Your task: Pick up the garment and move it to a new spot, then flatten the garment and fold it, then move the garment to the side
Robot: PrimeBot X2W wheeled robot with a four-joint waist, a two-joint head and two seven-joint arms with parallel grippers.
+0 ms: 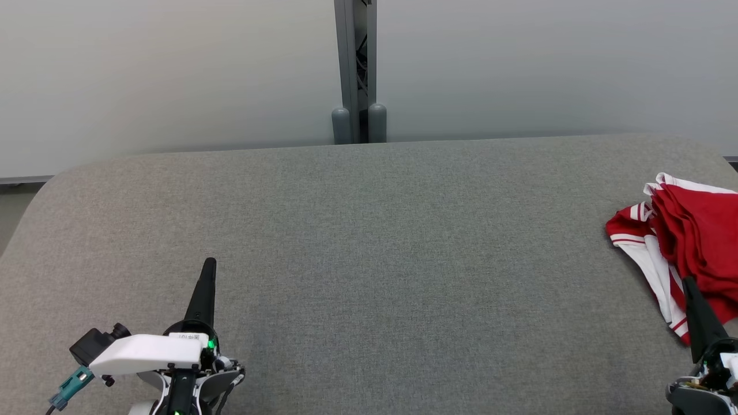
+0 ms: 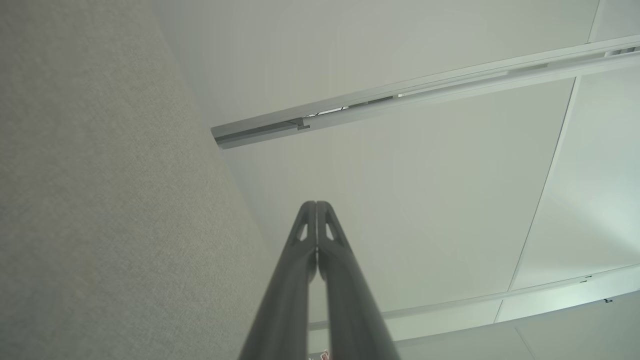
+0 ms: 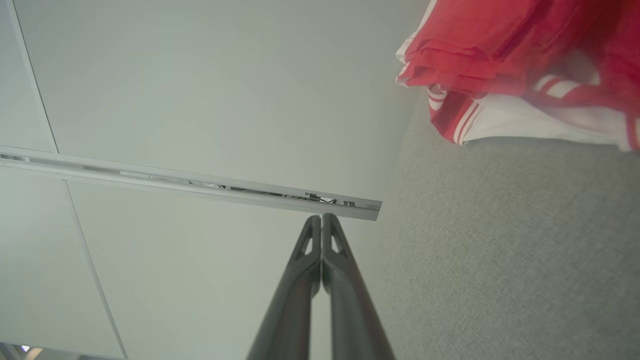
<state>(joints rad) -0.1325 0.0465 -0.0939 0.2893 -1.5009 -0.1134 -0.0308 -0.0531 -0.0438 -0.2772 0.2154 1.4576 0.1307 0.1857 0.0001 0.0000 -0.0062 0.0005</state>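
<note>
Covering nearly the whole work area, the grey fabric bench (image 1: 369, 230) lies bare across its middle and left. Behind its far edge stand pale wall panels (image 1: 173, 69), split by a dark grey post (image 1: 356, 69). The red-and-white garment (image 1: 686, 230) lies crumpled at the bench's right edge, running out of the head view. The left arm rests low at the near left corner, its left gripper (image 1: 209, 264) pointing toward the far edge, fingers pressed together and empty. At the near right corner the right gripper (image 1: 687, 282) points the same way, clenched on nothing, its tip just beside the garment's near hem; contact cannot be judged.
</note>
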